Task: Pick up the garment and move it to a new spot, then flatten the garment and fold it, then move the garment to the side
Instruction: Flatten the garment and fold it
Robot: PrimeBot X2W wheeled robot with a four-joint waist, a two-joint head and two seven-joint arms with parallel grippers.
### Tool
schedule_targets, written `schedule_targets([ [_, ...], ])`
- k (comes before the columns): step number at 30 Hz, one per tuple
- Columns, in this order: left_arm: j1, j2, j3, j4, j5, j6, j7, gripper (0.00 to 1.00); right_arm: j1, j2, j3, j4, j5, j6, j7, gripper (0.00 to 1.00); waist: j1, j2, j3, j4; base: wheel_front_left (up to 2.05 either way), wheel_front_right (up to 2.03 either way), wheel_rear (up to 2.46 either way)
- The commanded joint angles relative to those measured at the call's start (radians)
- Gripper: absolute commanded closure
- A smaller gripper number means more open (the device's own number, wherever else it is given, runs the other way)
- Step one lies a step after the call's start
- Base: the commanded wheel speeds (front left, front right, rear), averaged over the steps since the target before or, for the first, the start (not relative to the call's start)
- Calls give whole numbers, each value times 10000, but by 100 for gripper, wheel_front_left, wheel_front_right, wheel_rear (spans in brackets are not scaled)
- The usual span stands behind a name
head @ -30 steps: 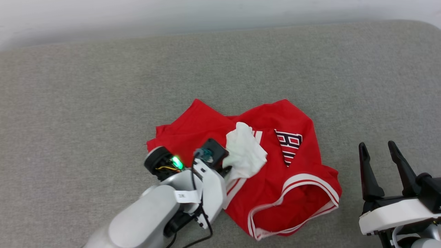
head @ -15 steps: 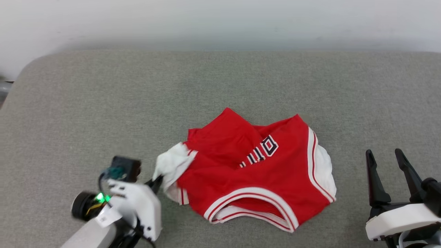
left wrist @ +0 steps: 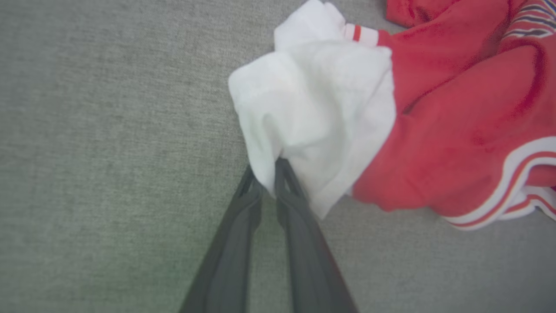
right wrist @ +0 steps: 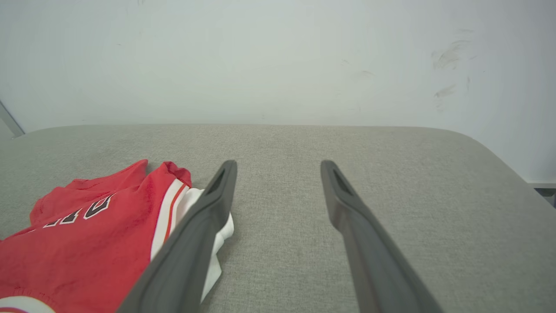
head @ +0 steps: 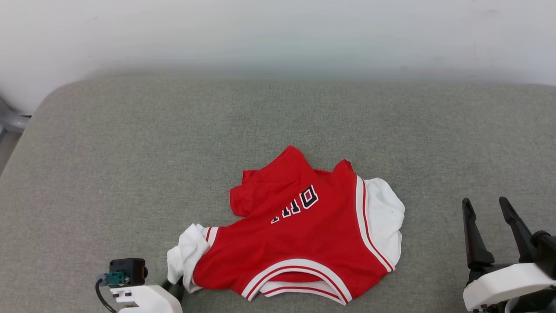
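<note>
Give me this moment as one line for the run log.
step: move garment | left gripper: opening, releasing white lining of red jersey | right gripper: open, empty | jersey: crumpled on grey cushion

Left claw (left wrist: 268, 171) releases the garment (left wrist: 434, 130); right claw (head: 485, 202) hovers, fingers apart.

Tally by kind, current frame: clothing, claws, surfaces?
jersey: 1, red with white lining
claws: 2, left claw opening to release the jersey's white corner, right claw open
grey pad: 1
total: 4
</note>
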Motion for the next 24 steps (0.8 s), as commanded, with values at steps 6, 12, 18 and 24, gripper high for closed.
schedule_targets([
  [6,-186,10,139,-265,499,236,-788,0,223,5,-63,-129,-114,-3,147,0,1,0,-402,-119,0,0,0],
  [12,-414,119,387,-1119,1359,457,-2288,0,409,5,-428,-92,-8,-3,407,0,1,0,-651,-166,0,0,0],
  [18,-631,21,593,-1813,1889,375,-3370,0,412,5,-811,250,-209,-3,781,0,1,0,-600,-75,0,0,0],
  [24,-763,-117,774,-2573,2365,474,-3664,0,-1,8,-685,922,-373,-3,2016,0,1,0,-311,184,0,0,0],
])
